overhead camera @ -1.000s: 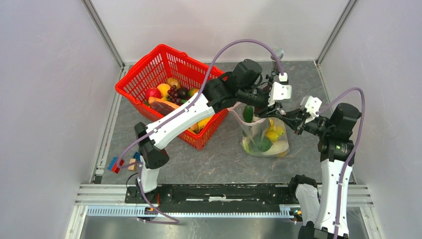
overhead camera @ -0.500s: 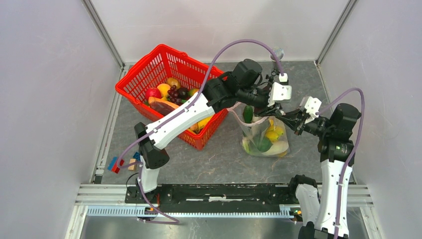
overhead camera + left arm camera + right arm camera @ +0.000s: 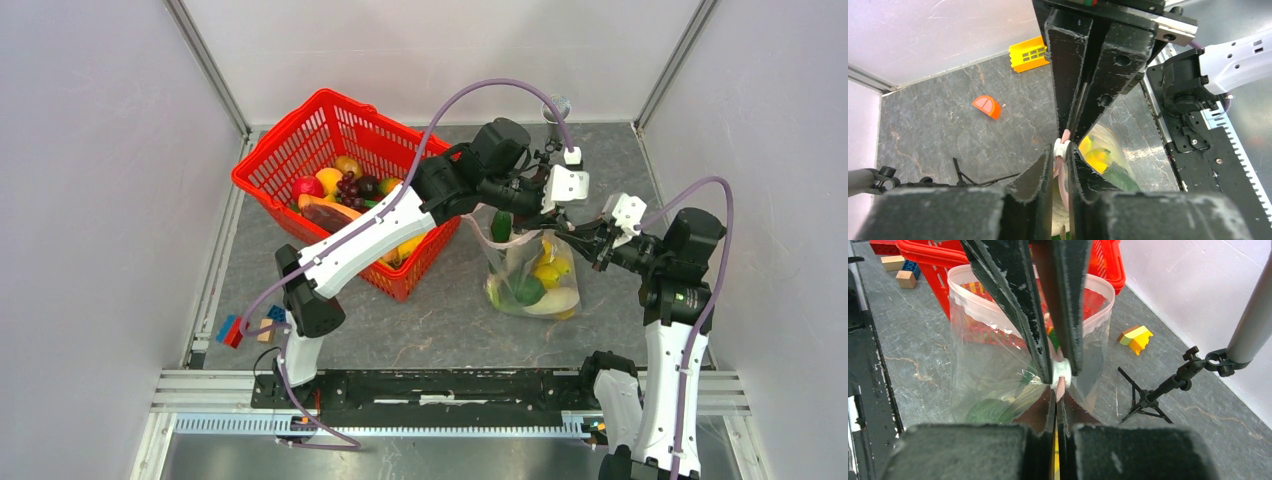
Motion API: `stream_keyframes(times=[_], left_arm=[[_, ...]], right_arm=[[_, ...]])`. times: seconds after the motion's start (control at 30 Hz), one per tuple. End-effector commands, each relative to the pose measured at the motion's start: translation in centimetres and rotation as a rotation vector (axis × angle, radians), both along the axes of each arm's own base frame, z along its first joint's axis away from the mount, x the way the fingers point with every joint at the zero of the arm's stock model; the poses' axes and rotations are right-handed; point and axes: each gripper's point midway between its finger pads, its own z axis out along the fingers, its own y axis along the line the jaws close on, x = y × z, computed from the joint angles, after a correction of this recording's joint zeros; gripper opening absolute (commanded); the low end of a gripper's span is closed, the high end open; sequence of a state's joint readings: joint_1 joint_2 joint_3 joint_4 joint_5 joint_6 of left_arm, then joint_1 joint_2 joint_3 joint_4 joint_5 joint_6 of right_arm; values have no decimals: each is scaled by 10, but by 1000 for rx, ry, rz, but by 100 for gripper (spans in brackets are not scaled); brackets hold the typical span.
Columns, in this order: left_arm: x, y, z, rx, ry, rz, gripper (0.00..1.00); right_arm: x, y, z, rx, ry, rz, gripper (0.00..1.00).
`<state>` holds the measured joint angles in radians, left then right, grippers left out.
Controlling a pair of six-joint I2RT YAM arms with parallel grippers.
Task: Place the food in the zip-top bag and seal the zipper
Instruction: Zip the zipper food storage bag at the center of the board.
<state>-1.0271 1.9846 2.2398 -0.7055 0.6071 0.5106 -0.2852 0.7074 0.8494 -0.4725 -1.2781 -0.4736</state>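
The clear zip-top bag [image 3: 530,280] stands on the grey table and holds yellow [image 3: 547,271] and green [image 3: 528,290] food. My left gripper [image 3: 543,220] is above its top. In the left wrist view this gripper [image 3: 1063,152] is shut on the pale pink zipper [image 3: 1066,136], at its small white slider [image 3: 1060,148]. My right gripper [image 3: 588,240] meets it tip to tip. In the right wrist view this gripper [image 3: 1056,397] is shut on the zipper's end [image 3: 1061,386]. Beyond the slider the bag's mouth [image 3: 973,310] gapes in a wide loop.
A red mesh basket [image 3: 290,135] with more toy fruit stands at the back left, close to the bag. Coloured blocks [image 3: 240,330] lie near the left arm's base. An orange slice [image 3: 987,106], a yellow block [image 3: 1029,52] and a small black tripod [image 3: 1158,390] are behind the bag.
My left gripper has closed at the bag's top. The bag and the right gripper have barely moved.
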Motion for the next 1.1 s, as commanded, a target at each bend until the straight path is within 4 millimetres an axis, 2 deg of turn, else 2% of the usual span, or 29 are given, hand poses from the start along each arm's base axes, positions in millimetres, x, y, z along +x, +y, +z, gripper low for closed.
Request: stream_keyframes(times=[0.0, 0.03, 0.23, 0.57, 0.77, 0.93, 0.97, 1.0, 1.07], left_arm=[[3, 1, 3, 4, -13, 4, 6], [4, 3, 0, 16, -16, 9, 3], [12, 20, -11, 74, -24, 47, 2], [30, 49, -7, 87, -26, 118, 2], [40, 67, -15, 120, -45, 171, 2], [36, 70, -4, 86, -24, 171, 2], [35, 68, 0, 71, -13, 166, 2], [33, 66, 5, 53, -6, 161, 2], [29, 62, 12, 28, 11, 142, 2]], right_arm=[[-4, 3, 21, -21, -86, 19, 0], [-2, 2, 20, -23, -87, 6, 0], [5, -4, 20, -21, -76, -49, 0], [5, -5, 20, -23, -77, -56, 0], [5, -6, 21, -28, -79, -66, 0], [-1, -1, 25, -20, -83, -35, 0], [-2, 0, 26, -16, -79, -26, 6], [-4, 0, 28, -16, -77, -25, 22], [-7, 1, 30, -25, -82, -21, 48]])
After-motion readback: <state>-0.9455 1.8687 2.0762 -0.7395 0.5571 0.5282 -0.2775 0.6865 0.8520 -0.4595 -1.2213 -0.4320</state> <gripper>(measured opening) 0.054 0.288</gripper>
